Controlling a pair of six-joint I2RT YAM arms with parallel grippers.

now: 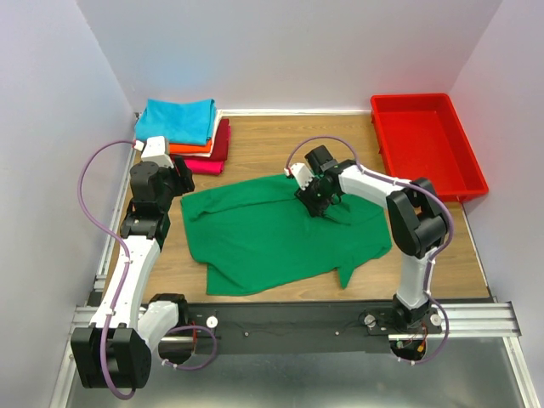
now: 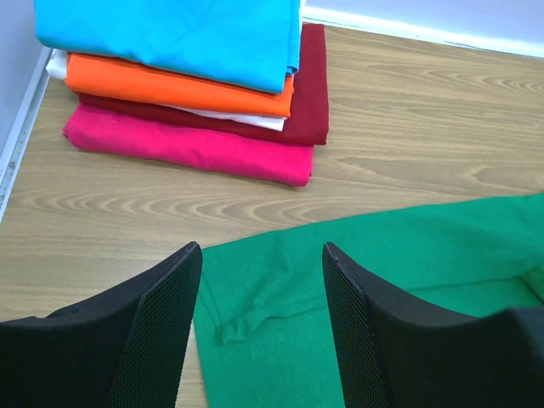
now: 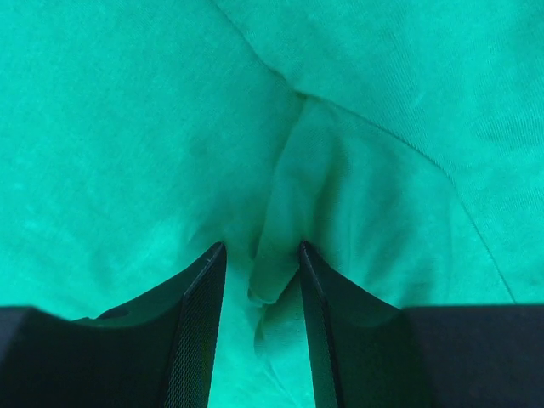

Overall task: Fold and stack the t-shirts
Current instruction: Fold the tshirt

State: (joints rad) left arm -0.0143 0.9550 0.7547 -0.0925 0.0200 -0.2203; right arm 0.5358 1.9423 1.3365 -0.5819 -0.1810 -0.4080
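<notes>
A large green t-shirt (image 1: 272, 234) lies spread and rumpled on the wooden table. My right gripper (image 1: 327, 208) is down on its upper right part. In the right wrist view the jaws (image 3: 259, 245) stand partly open astride a raised fold of green cloth (image 3: 289, 212). My left gripper (image 1: 183, 178) is open and empty above the shirt's left corner (image 2: 255, 323). A folded stack sits at the back left: turquoise (image 2: 187, 34) on top, then orange (image 2: 170, 85), dark red (image 2: 310, 93) and magenta (image 2: 187, 144).
A red plastic tray (image 1: 413, 97) stands at the back right, nothing seen in it. White walls close the table on three sides. A thin white layer (image 2: 255, 121) shows inside the stack. Bare wood (image 2: 425, 110) lies between the stack and the green shirt.
</notes>
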